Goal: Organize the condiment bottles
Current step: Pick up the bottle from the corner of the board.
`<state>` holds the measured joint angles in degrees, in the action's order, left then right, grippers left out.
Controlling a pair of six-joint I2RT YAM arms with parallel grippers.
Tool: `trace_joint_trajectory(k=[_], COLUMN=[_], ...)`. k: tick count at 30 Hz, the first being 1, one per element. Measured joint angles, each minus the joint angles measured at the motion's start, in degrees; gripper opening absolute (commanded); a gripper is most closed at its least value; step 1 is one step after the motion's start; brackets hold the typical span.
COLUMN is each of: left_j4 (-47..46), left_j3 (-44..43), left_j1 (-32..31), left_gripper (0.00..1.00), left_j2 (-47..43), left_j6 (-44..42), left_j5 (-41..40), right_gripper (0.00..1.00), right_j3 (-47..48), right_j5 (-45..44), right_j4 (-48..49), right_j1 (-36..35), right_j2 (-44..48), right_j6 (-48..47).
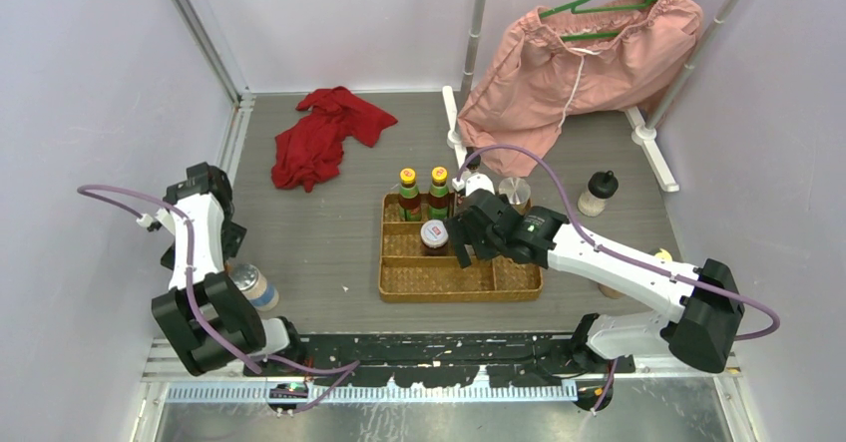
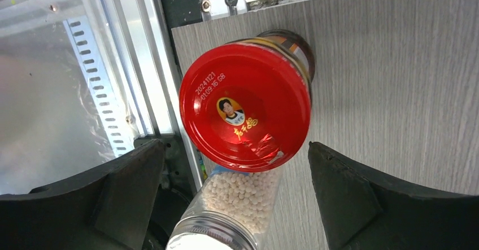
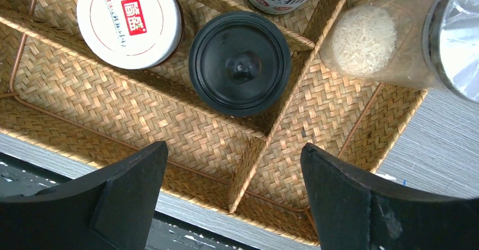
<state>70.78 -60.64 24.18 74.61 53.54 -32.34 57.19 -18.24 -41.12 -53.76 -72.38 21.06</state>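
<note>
Left hand spread wide over red-lidded jar; right hand spread wide over wicker tray, nothing gripped.
Left: red-lidded jar upright at the near-left edge of the tabletop, clear pellet jar just beside it. Right: black-lidded jar and white-lidded jar side by side left of a tray divider, rice shaker upright in the compartment to the right. Yellow-capped sauce bottles upright together at the tray's far-left corner. Black-capped shaker alone on the tabletop, right of the tray and well apart.
</note>
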Motion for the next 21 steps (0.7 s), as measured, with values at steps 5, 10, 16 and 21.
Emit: trace_joint_trajectory(k=[5,10,16,21], left_j4=[-0.31,-0.46,-0.72,-2.54], left_j3=[-2.1,-2.82,-2.99,-2.82], left_j1=[0.07,0.35,2.34,5.2], left_gripper=[1.0,1.0,1.0,1.0], left_j2=[1.51,1.68,1.68,1.66], left_j6=[-0.46,-0.66,-1.44,-3.08], left_j5=[-0.96,-2.16,-2.16,-0.57], right_gripper=[0.93,0.93,0.93,0.93], right_j3=[0.0,0.0,0.0,0.0], right_j5=[0.0,0.0,0.15,0.33], right_j4=[-0.02,0.0,0.11,0.39], right_j1=[0.26,0.55,0.74,1.01], right_j2=[0.0,0.0,-0.13,-0.5], right_j6=[-0.2,-0.42,-0.81,-1.03])
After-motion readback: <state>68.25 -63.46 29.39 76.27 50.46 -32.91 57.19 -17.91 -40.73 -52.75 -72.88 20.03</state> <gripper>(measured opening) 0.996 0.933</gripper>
